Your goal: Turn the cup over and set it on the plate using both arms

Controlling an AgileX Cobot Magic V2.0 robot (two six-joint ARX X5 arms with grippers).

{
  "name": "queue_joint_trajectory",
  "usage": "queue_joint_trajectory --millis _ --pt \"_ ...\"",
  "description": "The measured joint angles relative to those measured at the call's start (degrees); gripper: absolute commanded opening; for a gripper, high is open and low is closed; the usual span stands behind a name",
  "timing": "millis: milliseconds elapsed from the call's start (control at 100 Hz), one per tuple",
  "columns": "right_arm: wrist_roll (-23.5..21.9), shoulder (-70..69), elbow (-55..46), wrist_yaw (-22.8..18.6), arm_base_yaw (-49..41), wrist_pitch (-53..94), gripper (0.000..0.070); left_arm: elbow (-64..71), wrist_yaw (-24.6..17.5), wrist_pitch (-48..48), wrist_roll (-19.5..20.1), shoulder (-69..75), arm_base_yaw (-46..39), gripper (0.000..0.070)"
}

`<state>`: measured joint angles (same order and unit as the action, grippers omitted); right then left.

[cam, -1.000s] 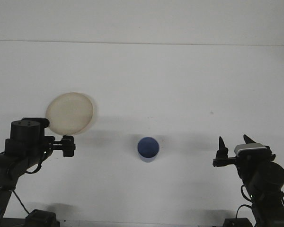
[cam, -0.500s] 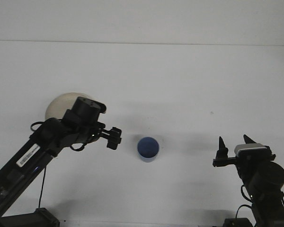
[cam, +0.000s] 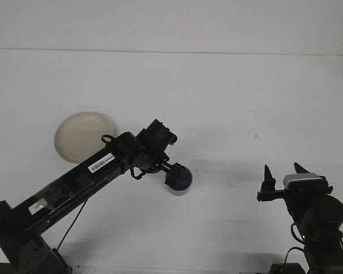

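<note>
Since the earlier frame, your left arm has swung across the table; its left gripper now sits at the blue cup, fingers hidden, so you cannot tell their state. Plate is uncovered, well left of the cup. Right gripper unchanged, parked with fingers apart. Risk: an off-centre approach could nudge or tip the cup before you grip.

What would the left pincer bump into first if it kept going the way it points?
The blue cup. The left pincer points right and downward, already right at the cup's rim, so nothing lies between them, though depth from this single view is uncertain.
</note>
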<state>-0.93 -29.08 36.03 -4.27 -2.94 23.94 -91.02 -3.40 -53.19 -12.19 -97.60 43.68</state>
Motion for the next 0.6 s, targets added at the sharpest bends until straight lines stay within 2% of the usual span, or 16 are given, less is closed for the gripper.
queue_joint_trajectory --millis 600 --pt "0.0 0.0 0.0 -0.02 0.0 0.59 0.0551 0.0 0.0 1.33 0.04 -8.76 0.11 0.0535"
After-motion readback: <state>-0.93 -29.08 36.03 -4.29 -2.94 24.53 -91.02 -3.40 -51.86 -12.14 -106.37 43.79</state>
